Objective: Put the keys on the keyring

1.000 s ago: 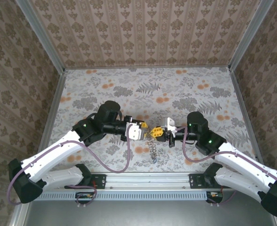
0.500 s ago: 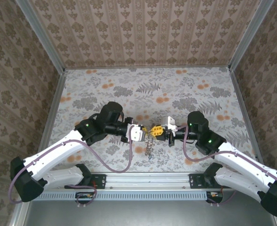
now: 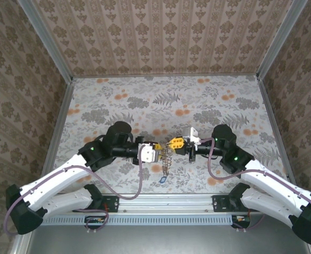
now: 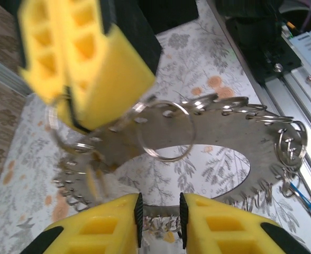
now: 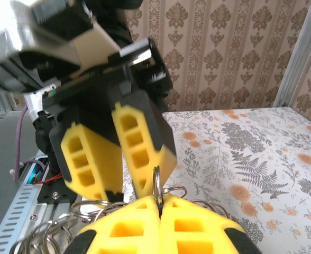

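Note:
The keyring [image 3: 166, 157] is a flat silvery ring plate [image 4: 250, 132] edged with several small split rings. It hangs above the table between both grippers. My right gripper [image 3: 172, 144] is shut on one upright split ring [image 5: 156, 182] of it. My left gripper [image 3: 158, 152] faces it from the left, jaws a little apart, with the plate's near rim and a few small rings lying between the pads [image 4: 138, 219]. A key with a blue head [image 3: 162, 180] dangles from the keyring's low end, seen also as a blue key [image 4: 303, 198] in the left wrist view.
The floral tabletop [image 3: 198, 100] stretches away behind the grippers, walled by patterned panels. A metal rail [image 3: 166, 201] with both arm bases runs along the near edge, just below the dangling key. Purple cables [image 3: 129, 188] loop beside each arm.
My left gripper has drawn back to the left and the right gripper has risen slightly. The keyring now hangs more to the left, with the blue key swung lower toward the rail.

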You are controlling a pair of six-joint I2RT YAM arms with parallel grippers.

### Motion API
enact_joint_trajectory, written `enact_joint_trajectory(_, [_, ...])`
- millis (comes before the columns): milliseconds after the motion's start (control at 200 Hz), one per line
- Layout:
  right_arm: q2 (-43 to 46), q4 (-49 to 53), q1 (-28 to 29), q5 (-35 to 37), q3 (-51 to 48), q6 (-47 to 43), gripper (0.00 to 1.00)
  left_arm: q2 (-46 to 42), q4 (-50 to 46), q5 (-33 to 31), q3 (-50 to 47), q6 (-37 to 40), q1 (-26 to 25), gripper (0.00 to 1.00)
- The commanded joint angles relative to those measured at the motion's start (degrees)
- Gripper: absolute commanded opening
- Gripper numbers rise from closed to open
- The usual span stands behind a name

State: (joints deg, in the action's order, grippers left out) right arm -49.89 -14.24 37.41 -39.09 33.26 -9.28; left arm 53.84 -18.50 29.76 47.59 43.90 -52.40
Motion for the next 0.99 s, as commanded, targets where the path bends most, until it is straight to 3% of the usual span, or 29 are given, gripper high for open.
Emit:
enact_joint_trajectory(0, [0.0,-1.7,-0.3,-2.7,0.0,-1.9,0.0,-2.4,4.0,0.2,0.2,-3.9,0.8,0.28])
enact_joint_trajectory(330, [-1.3,-1.9,-0.1,-4.5,0.7,-2.3,0.0,1.4,4.6,5.2,2.6,-6.5,1.0,0.24])
enact_joint_trajectory(895, [-2.3,-0.1,0.1,-4.8,1.1,-4.3,0.0,3.5,4.8,6.7,4.7,-7.8,1.1,0.21])
enact_joint_trajectory(990, [-2.4,-0.2,0.1,-4.6,1.1,-4.4,0.0,3.9,4.1,9.0,5.0,-7.9,1.2,0.15])
